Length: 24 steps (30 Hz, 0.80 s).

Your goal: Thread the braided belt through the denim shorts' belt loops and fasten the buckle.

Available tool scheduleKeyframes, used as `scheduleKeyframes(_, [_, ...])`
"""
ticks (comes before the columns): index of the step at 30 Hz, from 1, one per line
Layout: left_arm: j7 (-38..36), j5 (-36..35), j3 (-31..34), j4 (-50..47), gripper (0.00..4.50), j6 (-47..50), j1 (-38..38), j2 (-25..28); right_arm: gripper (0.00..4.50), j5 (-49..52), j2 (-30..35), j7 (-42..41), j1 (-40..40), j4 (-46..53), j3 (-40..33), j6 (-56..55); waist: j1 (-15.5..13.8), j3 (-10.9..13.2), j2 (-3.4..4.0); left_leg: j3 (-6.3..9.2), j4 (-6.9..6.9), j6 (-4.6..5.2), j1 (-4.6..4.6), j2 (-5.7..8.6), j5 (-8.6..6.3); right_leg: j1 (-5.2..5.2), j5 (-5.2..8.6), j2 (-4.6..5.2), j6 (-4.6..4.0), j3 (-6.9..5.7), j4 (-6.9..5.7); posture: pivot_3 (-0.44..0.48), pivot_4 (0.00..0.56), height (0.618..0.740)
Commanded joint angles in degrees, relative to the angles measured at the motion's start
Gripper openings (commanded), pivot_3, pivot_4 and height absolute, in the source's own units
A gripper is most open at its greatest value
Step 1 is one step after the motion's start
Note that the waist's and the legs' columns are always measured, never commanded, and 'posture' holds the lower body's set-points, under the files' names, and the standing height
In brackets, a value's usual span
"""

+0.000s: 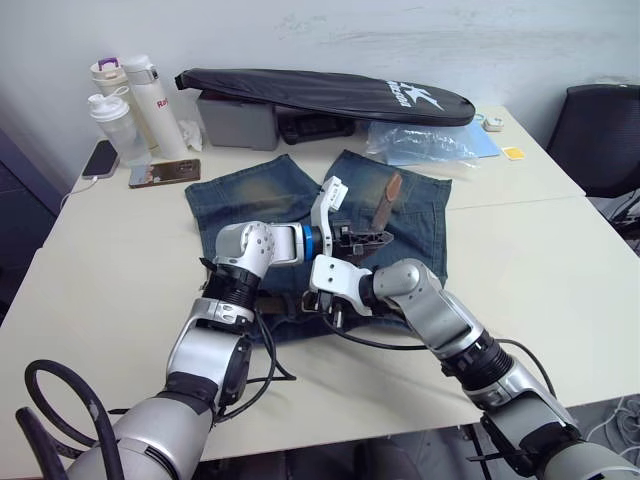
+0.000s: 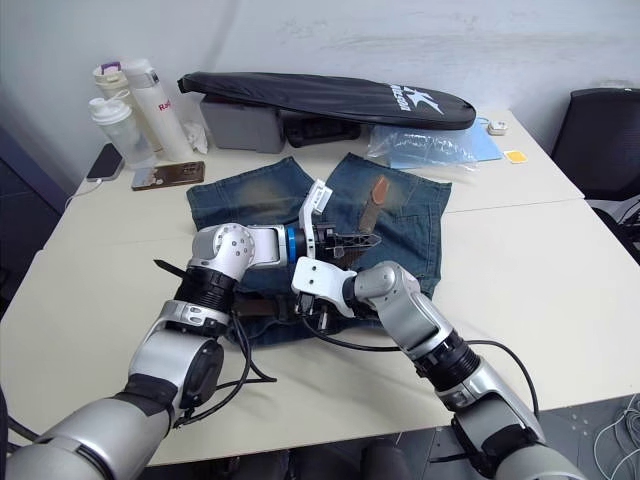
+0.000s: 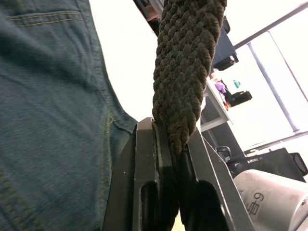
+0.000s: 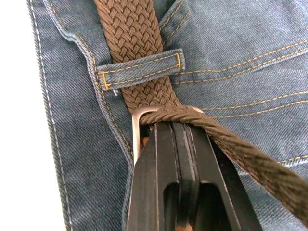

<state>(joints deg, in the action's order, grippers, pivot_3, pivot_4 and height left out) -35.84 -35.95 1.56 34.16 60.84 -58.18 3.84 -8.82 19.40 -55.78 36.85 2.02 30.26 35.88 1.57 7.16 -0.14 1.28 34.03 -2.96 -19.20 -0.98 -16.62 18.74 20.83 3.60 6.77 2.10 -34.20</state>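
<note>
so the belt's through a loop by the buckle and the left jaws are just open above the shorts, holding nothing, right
Not quite. The left gripper is not empty: its jaws are shut on the braided belt, as the left wrist view shows. The rest holds: in the right wrist view the belt passes under a belt loop beside the buckle on the denim shorts.

1. The long black bag point(image 1: 330, 95), lying at 12 o'clock on the desk point(image 1: 520, 270), carries a white logo near its right end; the letters cannot be made out.
2. The white bottle point(image 1: 155, 105), at 10 o'clock, bears red lettering beginning "R"; the rest is cut off.
</note>
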Motion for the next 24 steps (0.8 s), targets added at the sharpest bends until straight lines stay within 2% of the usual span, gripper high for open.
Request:
scheduleKeyframes(1, [-5.3,-1.4,-0.2,-2.0,0.00,-4.4,-6.3,-4.6,0.03,-2.0,-0.9,-1.5,-4.6,-7.9,8.9,0.2,0.0,0.0,-0.01,0.02,0.00,0.01,0.00,0.03,0.00,0.00,0.00,0.00,0.00,-0.01,0.00,0.000,0.150,0.740])
scheduleKeyframes(5, [-5.1,0.4,1.3,0.6,0.00,-5.4,-7.7,-4.2,0.03,-2.8,-1.2,-1.2,-4.1,-8.0,8.2,2.1,0.0,0.1,0.02,0.02,-0.01,0.01,-0.01,0.05,0.01,0.00,0.00,-0.02,0.00,-0.03,0.01,0.000,0.150,0.740])
scheduleKeyframes(10, [-4.2,2.0,3.6,1.6,0.00,-5.2,-7.2,-1.2,0.03,-0.8,-0.8,-1.3,-3.8,-5.8,4.8,6.9,0.0,0.1,0.03,0.07,-0.01,0.02,-0.01,0.03,0.01,-0.02,0.00,0.03,0.00,-0.05,-0.01,0.000,0.150,0.740])
scheduleKeyframes(18, [-2.4,2.0,6.8,-1.6,0.00,-2.8,-4.1,4.1,0.03,1.7,0.6,-0.1,-3.4,-0.1,1.1,13.2,0.0,0.5,0.12,0.20,-0.07,0.00,-0.09,-0.02,0.01,0.02,0.00,0.15,0.00,-0.14,0.01,0.000,0.150,0.740])
scheduleKeyframes(24, [-1.5,2.1,7.4,-4.9,0.00,-1.2,-1.2,5.1,0.03,4.1,3.5,0.0,-3.5,4.3,-0.8,17.7,-0.5,0.7,0.20,0.30,-0.14,0.08,-0.31,0.10,0.05,0.16,-0.01,0.51,0.02,-0.28,0.03,0.000,0.150,0.740])
